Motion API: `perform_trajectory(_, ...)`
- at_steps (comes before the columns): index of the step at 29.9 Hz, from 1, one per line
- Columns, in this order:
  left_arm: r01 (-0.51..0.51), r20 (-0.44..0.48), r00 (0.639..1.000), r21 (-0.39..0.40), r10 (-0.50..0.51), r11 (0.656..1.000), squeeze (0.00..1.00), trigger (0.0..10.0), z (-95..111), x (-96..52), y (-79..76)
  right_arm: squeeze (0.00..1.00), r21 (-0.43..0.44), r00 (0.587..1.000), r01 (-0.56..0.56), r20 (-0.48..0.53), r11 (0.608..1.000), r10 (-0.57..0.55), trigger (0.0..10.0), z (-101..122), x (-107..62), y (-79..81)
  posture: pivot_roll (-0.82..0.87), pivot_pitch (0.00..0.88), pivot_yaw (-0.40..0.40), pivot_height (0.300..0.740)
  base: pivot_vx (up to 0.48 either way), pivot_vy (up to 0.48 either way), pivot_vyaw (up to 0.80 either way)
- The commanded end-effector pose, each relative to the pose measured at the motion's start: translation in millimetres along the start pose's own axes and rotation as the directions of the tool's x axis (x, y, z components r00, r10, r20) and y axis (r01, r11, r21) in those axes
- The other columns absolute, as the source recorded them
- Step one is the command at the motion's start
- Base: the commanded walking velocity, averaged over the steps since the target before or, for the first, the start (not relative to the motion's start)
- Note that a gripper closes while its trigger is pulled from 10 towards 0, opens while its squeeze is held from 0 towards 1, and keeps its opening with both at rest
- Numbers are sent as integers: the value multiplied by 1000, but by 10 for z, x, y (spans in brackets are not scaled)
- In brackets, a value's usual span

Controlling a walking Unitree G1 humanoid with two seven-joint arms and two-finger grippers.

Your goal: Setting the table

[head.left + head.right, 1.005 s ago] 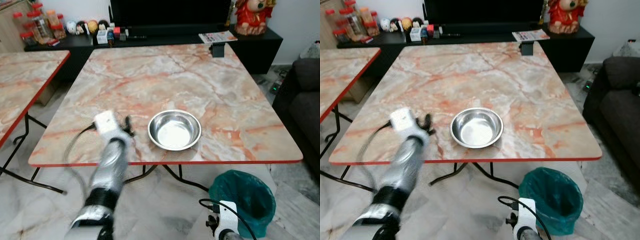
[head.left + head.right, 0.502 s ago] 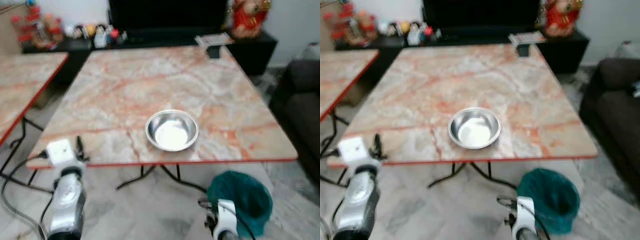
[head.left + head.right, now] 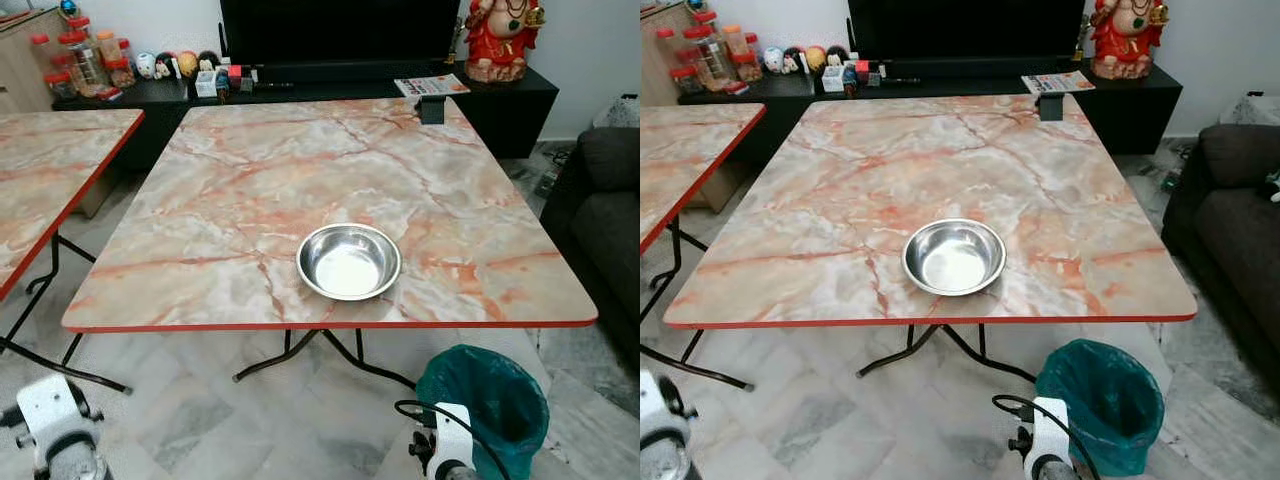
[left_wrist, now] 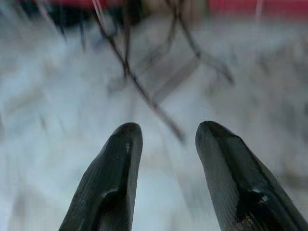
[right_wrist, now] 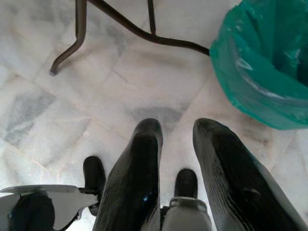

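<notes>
Your stainless steel bowl (image 3: 349,261) sits empty on the marble-patterned table (image 3: 300,170), near its near edge and slightly right of centre. Your left gripper (image 4: 166,139) hangs at about table-top height, fingers apart and holding nothing. Your right gripper (image 5: 176,132) hangs just beside the green-lined bin (image 5: 269,62), fingers also apart and empty.

A square marble-patterned desk (image 3: 300,170) with a red edge and black folding legs stands on a pale marble-tile floor (image 3: 200,420). A second desk of the same kind (image 3: 50,170) stands to its left. Behind them runs a low black cabinet (image 3: 500,95) carrying jars (image 3: 85,60), small ornaments and a red figurine (image 3: 497,38). A dark sofa (image 3: 605,210) sits at the right, and a green-lined bin (image 3: 490,400) stands on the floor nearby.
</notes>
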State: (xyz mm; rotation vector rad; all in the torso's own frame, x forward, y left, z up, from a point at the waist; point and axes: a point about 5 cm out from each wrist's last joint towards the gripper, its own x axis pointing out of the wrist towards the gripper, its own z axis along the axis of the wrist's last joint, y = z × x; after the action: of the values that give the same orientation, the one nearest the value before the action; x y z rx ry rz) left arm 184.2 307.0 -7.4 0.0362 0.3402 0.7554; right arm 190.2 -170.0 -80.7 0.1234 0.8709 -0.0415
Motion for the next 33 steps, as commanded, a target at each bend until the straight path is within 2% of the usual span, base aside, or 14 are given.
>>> perform_trajectory(1, 11, -108, 994, -20, -13, 1000, 0, 10000, -184, -27, 15, 0, -3, 1000, 1, -7, 1000, -1, 10000, -7, 0, 3, 59, 0, 37, 740, 0, 0, 0)
perform_trajectory(3, 19, -130, 991, -16, -21, 1000, 0, 10000, -223, -34, 10, 0, -4, 1000, 1, -8, 1000, -2, 10000, -8, 0, 3, 59, 0, 37, 740, 0, 0, 0)
perform_trajectory(5, 130, -275, 953, -1, -125, 992, 0, 10000, -422, -88, -104, 0, -6, 1000, 4, -12, 1000, -4, 10000, -9, 1, 0, 59, 0, 36, 740, 0, 0, 0)
perform_trajectory(10, 342, -438, 852, 48, -288, 938, 0, 10000, -658, -241, -332, 0, -1, 1000, 7, -7, 1000, -7, 10000, 8, 5, 0, 50, 0, 36, 740, 0, 0, 0)
perform_trajectory(11, 418, -458, 821, 78, -340, 905, 0, 10000, -701, -297, -426, 0, 5, 1000, 9, -5, 1000, -9, 10000, 17, 7, -1, 54, 0, 30, 740, 0, 0, 0)
perform_trajectory(12, 461, -465, 807, 111, -364, 881, 0, 10000, -717, -325, -477, 0, 5, 1000, 10, -6, 1000, -10, 10000, 20, 8, -1, 55, 0, 27, 740, 0, 0, 0)
perform_trajectory(13, 531, -478, 779, 162, -405, 832, 0, 10000, -746, -380, -567, 0, 4, 1000, 12, -9, 1000, -12, 10000, 19, 9, -1, 55, 0, 26, 740, 0, 0, 0)
perform_trajectory(14, 531, -478, 779, 162, -405, 832, 0, 10000, -746, -380, -567, 0, 4, 1000, 12, -9, 1000, -12, 10000, 19, 9, -1, 55, 0, 26, 740, 0, 0, 0)
perform_trajectory(17, 597, -507, 741, 198, -440, 778, 0, 10000, -773, -455, -736, 0, 17, 1000, 15, -2, 1000, -15, 10000, 36, 13, 3, 38, 0, 32, 740, 0, 0, 0)
perform_trajectory(24, 645, -511, 714, 212, -479, 734, 0, 10000, -747, -493, -904, 0, 15, 1000, 16, -5, 1000, -16, 10000, 38, 14, 2, 29, 0, 32, 740, 0, 0, 0)
perform_trajectory(25, 655, -504, 710, 215, -493, 724, 0, 10000, -728, -511, -980, 0, 12, 1000, 17, -6, 1000, -17, 10000, 39, 15, 2, 28, 0, 32, 740, 0, 0, 0)
perform_trajectory(31, 641, -493, 719, 199, -489, 741, 0, 10000, -709, -503, -1005, 0, -39, 1000, 3, -13, 999, -4, 10000, 43, 17, 7, 16, 4, 35, 740, 0, 214, 133)
perform_trajectory(32, 641, -493, 719, 199, -489, 741, 0, 10000, -709, -503, -1005, 0, -39, 1000, 3, -13, 999, -4, 10000, 43, 17, 7, 16, 4, 35, 740, 0, 292, 800)
perform_trajectory(33, 632, -504, 723, 204, -473, 748, 0, 10000, -724, -495, -970, 0, 3, 1000, 14, -7, 1000, -14, 10000, 40, 14, -2, 16, 4, 35, 740, 0, 319, 0)
